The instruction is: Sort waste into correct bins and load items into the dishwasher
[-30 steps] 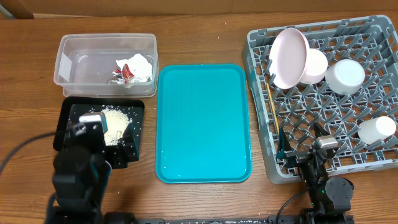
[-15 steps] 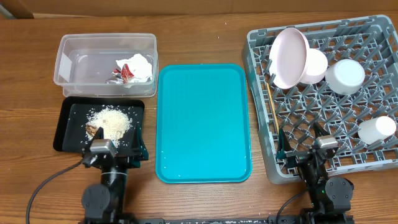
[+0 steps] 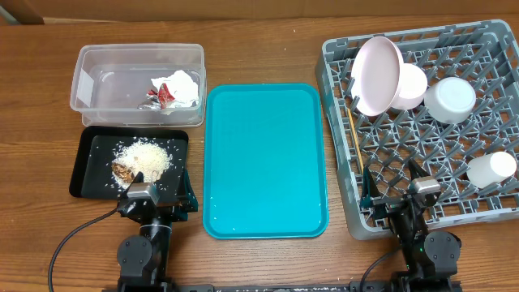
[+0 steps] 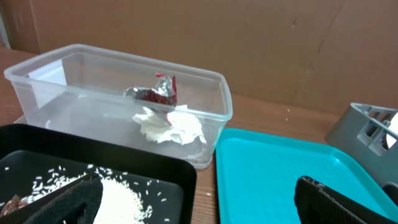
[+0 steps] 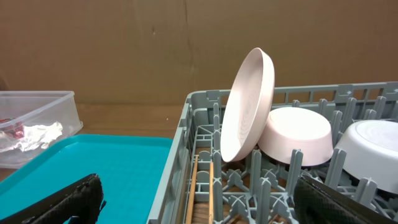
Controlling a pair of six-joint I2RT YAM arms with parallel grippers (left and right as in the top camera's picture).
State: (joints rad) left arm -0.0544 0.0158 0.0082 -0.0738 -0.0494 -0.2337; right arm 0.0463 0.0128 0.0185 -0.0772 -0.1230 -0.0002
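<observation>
From overhead, the teal serving tray [image 3: 265, 160] lies bare in the middle of the worktop [image 3: 268, 40], apart from a few pale specks at its near edge that are too small to name. To its left and farther back, the clear tub [image 3: 105, 85] holds the red snack wrapper [image 3: 165, 95] and the crumpled tissue [image 3: 183, 83]. Nearer on that side, the black tray [image 3: 81, 162] holds the rice [image 3: 146, 156] and the brown scraps [image 3: 123, 171], so dry rubbish and food waste appear to be kept apart. Right of the teal serving tray is the dish rack [image 3: 422, 146]. In it the plate [image 3: 377, 75] stands on edge against a bowl [image 3: 412, 85], probably so the pegs hold it upright. A second bowl [image 3: 450, 99] and the small white cup [image 3: 491, 169] sit farther right, and the chopsticks [image 3: 356, 138] lie along the wall nearest the teal serving tray. The left hand [image 3: 156, 203] sits at that tray's near left corner and the right hand [image 3: 396, 193] just past its near right corner. Both have their fingers spread and grip nothing. Sorting looks as good as finished. The left wrist view shows wide-apart fingers well above the black tray's near rim, with open room ahead above the teal surface. The right wrist view shows equally spread fingers reaching in over the rack's near wall, with the leaning plate well ahead and a free lane leftward over the teal serving tray.
</observation>
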